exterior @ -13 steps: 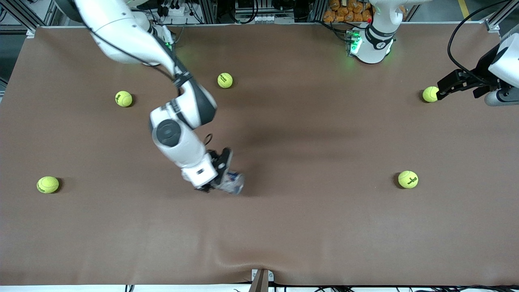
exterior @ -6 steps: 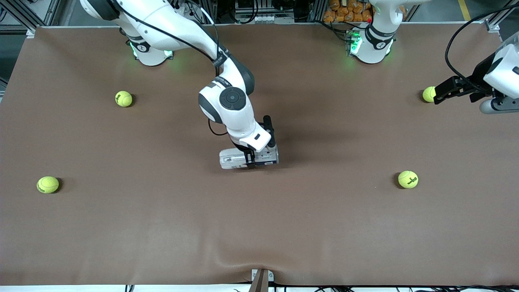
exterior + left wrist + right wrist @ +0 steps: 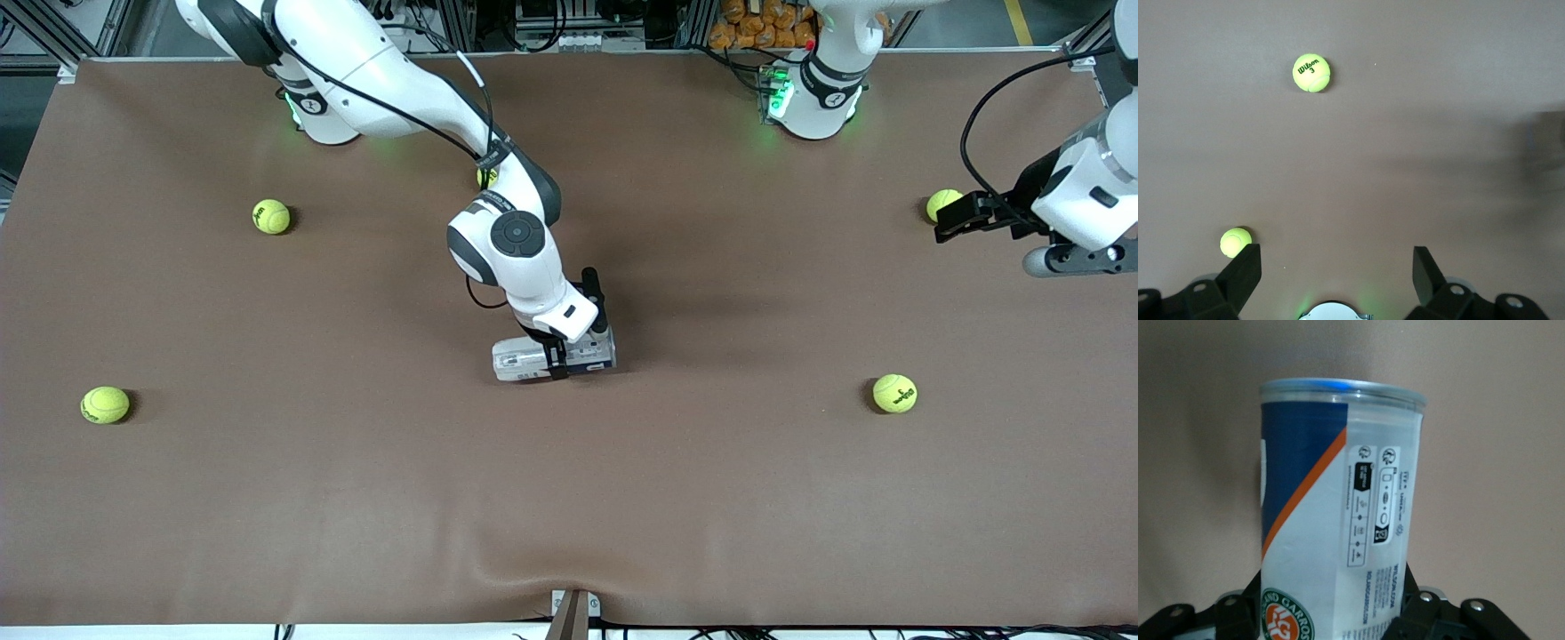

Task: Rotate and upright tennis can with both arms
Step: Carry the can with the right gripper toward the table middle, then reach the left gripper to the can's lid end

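Since half a second ago the tennis can (image 3: 553, 359) has moved only slightly, toward the front camera, and it lies on its side near the middle of the tabletop (image 3: 711, 498), so you may judge the rotating nearly finished and the uprighting not begun. Your right hand (image 3: 558, 363) reaches down from above with its fingers closed around the can's middle. Your left hand (image 3: 949, 218) has drifted a little and hangs wide open, holding nothing, over the left arm's end, beside a tennis ball (image 3: 942, 203).
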Robot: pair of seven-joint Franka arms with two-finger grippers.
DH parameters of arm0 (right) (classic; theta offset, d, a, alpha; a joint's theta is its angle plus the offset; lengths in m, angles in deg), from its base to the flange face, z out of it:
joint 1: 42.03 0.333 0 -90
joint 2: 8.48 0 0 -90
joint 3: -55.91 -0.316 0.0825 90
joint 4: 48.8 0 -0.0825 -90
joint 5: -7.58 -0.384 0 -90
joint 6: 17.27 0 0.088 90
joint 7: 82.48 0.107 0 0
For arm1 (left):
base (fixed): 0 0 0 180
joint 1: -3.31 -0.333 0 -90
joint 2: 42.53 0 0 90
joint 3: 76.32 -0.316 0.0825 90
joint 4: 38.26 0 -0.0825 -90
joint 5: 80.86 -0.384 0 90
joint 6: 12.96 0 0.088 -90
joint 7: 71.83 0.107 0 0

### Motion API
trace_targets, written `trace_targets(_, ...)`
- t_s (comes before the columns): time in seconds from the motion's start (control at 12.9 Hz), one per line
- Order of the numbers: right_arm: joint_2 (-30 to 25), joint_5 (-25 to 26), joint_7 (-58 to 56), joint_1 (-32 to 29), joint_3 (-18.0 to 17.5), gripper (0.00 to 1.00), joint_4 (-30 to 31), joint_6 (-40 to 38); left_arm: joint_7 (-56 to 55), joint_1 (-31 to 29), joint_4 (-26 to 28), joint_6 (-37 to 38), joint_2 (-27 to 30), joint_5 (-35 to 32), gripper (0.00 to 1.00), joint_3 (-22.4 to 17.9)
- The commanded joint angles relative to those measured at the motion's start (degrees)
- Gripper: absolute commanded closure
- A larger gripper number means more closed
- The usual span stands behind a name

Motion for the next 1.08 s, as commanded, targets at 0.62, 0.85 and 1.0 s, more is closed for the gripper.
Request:
trace_targets(0.62,0.7,1.6,1.9,0.0,0.7,0.0,-0.9,2.9,0.2,0.1,-0.7,-1.9,-2.8,11.8,0.0,0.6)
trace_targets(0.85,0.6,1.3,5.9,-0.1,0.6,0.0,-0.9,2.4,0.0,0.1,-0.6,-3.5,-7.1,21.2,0.0,0.6)
trace_targets(1.0,0.1,1.0,11.9,-0.2,0.5,0.0,-0.7,1.0,0.0,1.5,-0.4,-4.9,-11.1,26.8,0.0,1.0)
